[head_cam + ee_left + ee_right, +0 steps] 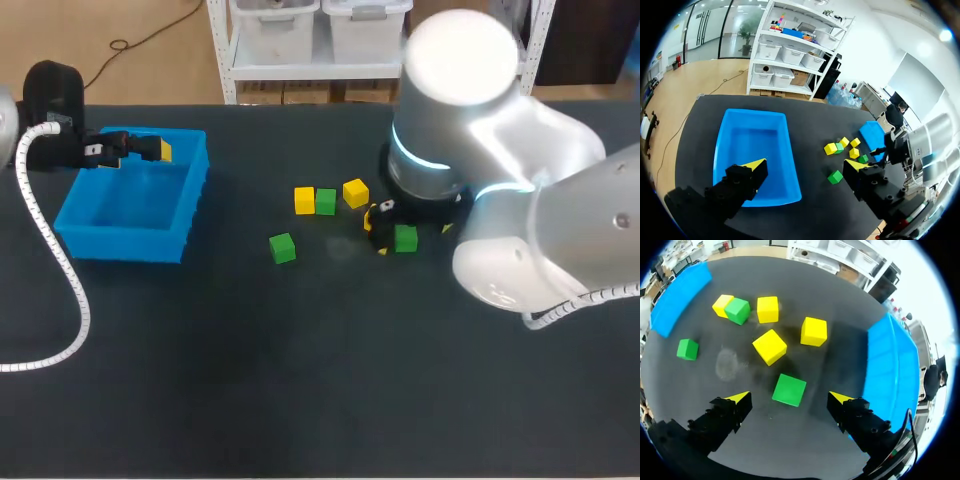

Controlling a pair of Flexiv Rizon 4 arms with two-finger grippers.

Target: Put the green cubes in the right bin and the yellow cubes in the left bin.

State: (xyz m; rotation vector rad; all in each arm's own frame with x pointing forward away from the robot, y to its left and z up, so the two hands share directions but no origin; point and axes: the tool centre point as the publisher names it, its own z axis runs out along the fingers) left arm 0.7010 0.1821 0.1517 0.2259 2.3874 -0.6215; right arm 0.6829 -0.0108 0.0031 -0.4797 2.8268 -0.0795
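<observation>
Right end effector point(788, 398) wide astride green cube point(789, 389)

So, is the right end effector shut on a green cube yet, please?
No, the right end effector is open, and the green cube lies loose between its spread fingers, touching neither.

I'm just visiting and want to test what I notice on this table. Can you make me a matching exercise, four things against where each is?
Things
1. left gripper
2. right gripper
3. green cube nearest the left bin (bin:)
4. yellow cube nearest the left bin

Places
A. touching a green neighbour
B. open over the green cube nearest the right bin (bin:)
C. open and empty by the left bin
D. alone on the table

Pairs: 1-C, 2-B, 3-D, 4-A
</observation>
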